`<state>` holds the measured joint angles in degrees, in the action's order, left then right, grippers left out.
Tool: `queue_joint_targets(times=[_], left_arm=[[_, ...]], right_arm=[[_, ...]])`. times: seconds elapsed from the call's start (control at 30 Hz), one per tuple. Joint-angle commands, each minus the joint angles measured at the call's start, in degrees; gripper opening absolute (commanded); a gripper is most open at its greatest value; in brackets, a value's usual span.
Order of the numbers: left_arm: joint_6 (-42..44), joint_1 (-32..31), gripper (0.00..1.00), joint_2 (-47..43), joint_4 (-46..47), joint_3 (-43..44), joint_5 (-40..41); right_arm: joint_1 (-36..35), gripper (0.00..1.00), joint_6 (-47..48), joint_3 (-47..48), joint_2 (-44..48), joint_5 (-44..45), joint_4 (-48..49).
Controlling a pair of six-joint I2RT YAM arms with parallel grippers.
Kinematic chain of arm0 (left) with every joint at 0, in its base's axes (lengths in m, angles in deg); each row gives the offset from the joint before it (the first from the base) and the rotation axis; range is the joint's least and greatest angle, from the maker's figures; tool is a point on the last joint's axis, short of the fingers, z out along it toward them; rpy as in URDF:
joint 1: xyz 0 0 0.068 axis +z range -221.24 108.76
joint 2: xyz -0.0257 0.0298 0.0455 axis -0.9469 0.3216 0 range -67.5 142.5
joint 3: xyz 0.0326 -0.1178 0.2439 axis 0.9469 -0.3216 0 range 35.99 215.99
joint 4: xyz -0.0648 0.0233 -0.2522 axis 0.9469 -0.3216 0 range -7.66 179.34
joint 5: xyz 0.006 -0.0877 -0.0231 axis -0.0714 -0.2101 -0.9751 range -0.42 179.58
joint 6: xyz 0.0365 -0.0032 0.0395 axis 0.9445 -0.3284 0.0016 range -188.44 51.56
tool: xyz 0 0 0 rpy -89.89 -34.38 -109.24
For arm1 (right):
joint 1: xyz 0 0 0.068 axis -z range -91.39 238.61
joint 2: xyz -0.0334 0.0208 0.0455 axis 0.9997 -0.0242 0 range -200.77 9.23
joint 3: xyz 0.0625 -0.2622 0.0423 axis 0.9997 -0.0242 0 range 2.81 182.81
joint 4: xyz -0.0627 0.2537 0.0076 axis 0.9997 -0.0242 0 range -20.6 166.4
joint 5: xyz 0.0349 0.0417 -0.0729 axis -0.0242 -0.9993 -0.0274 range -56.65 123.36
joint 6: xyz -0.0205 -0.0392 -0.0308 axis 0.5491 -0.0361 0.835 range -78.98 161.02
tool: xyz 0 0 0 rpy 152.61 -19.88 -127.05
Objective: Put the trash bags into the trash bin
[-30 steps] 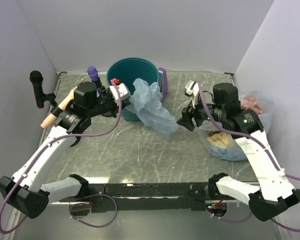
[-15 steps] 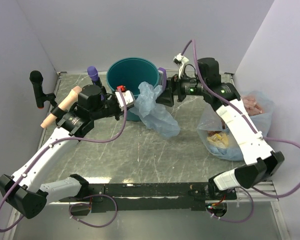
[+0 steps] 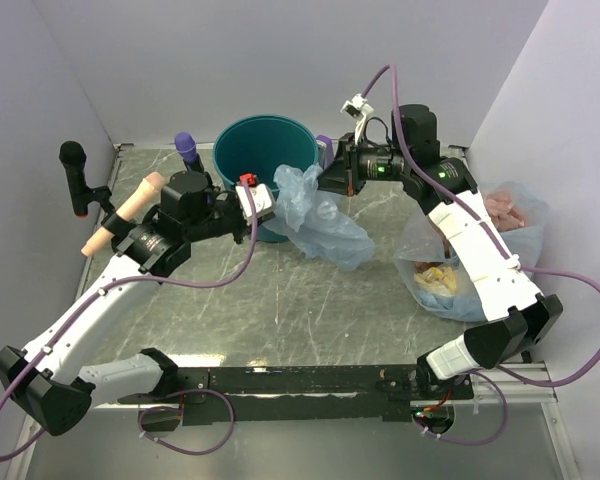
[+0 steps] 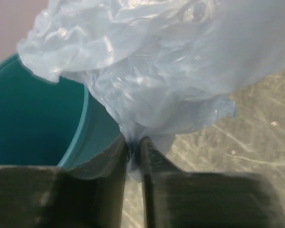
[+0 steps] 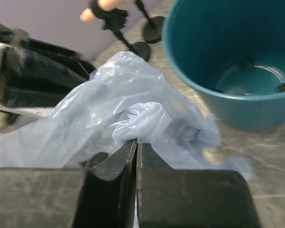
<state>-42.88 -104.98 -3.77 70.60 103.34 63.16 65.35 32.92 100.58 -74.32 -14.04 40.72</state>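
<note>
Presently, the left end effector [image 4: 134, 142] is closed on a thin fold of the trash bag [image 4: 171, 80]. The left wrist view shows the plastic pinched between the two jaws, which stand almost together. The right end effector [image 5: 136, 142] is likewise closed, with a crease of the same bag caught at its tips. The bag is therefore held at two places and spans between them, bunched and crinkled.

Location: the bag hangs just outside the trash bin [image 3: 250, 150], against its front right side. In the top view its upper folds overlap the rim and its lower part hangs above the counter [image 3: 280, 310] toward the centre. The bin stands upright and open at the middle of the counter's far edge. None of the bag appears to be inside it.

Recommended procedure for the step in hand:
1. Raise both end effectors together until the lowest fold clears the rim.
2. Carry the bag over the opening, bringing the two grips closer so the film gathers instead of stretching.
3. Lower, and release only when the bulk is below the rim.

Caution: the film is thin, so an unequal pull may tear it or slip it free. A trailing fold may snag the rim and shift the bin. Route the right arm clear of the clear stuffed bag [image 3: 480, 260] at the counter's right edge
</note>
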Motion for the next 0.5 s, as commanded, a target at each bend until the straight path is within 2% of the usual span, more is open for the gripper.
queue_joint_targets(times=[0.0,0.03,0.07,0.13,0.3,0.47], left_arm=[[-3.41,-0.1,0.42,0.61,-5.93,5.85,0.67],[-4.28,0.07,0.59,0.26,-7.87,6.56,-0.38],[-5.51,0.16,0.68,-0.26,-8.76,6.91,-0.91],[-10.85,0.16,0.8,-1.23,-8.25,7.44,-0.83],[-19.22,0.07,0.87,2.01,-4.12,12.18,-2.58],[-29.59,-1.15,0.93,7.46,3.26,15.97,-2.07]], right_arm=[[-0.2,0.0,5.89,0.05,2.85,7.29,-1.31],[-0.2,0.0,7.55,-0.3,3.65,9.06,-2.02],[-0.37,0.0,7.57,-0.48,4.18,11.34,-2.37],[-0.64,0.0,10.2,-0.74,5.67,14.86,-2.64],[-3.36,0.0,13.54,-2.42,7.79,25.23,-1.67],[-4.68,0.0,14.25,-2.42,7.61,25.95,-1.67]])
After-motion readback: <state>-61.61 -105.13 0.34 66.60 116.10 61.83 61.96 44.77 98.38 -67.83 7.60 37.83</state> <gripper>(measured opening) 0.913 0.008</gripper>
